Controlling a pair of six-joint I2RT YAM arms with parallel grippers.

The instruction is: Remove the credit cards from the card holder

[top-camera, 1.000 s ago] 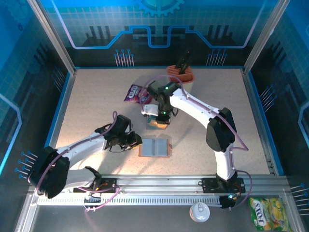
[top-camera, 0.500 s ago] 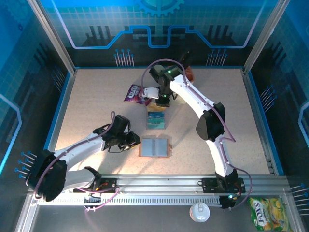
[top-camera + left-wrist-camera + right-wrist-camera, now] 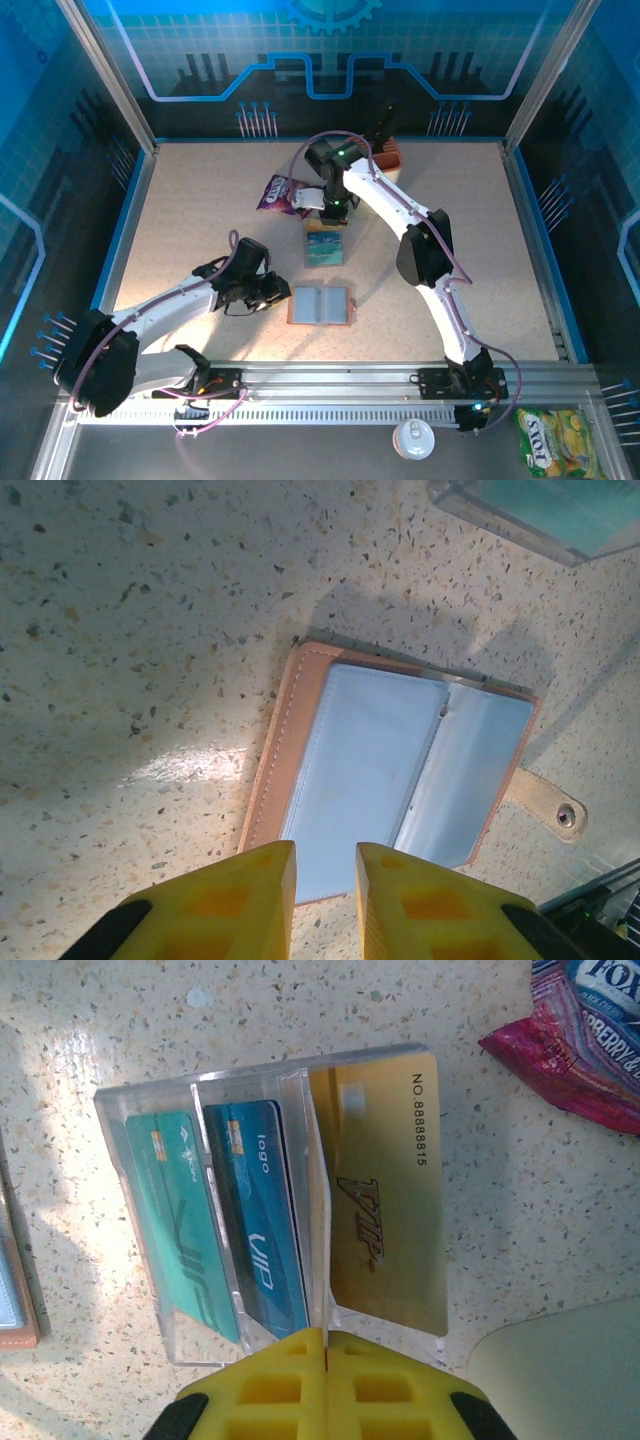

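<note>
Job looks done — card holder (image 3: 380,760) empty, credit cards (image 3: 255,1210) in tray (image 3: 160,1090). Right pincer (image 3: 327,1335) together, left pincer (image 3: 325,855) slightly apart — next, open the right one to let go of the card.

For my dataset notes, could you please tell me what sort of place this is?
Probably a robot test cell or demo booth rather than a home: a left arm and right arm bolted to a metal rail, and a speckled table walled in by blue panels printed with circuit graphics.
</note>
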